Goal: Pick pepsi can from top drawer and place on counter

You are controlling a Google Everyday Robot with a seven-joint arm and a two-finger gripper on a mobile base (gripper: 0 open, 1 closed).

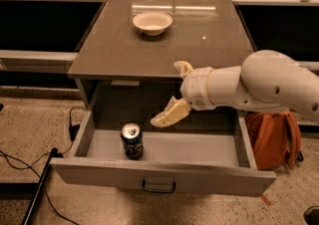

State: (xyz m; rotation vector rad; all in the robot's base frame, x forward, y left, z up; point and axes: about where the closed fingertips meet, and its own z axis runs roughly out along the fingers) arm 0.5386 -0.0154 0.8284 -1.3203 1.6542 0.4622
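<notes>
The pepsi can (132,141) stands upright on the floor of the open top drawer (199,148), near its front left. The drawer's front panel carries a small dark handle (158,185). My gripper (165,93) hangs over the drawer's middle, above and to the right of the can, apart from it. Its two cream fingers (170,114) are spread wide, open and empty. The grey-brown counter (164,50) lies above the drawer.
A white bowl (152,22) sits on the counter toward the back. An orange bag (274,139) leans on the floor right of the cabinet. Black cables (30,167) and a dark pole (40,189) lie on the floor at the left.
</notes>
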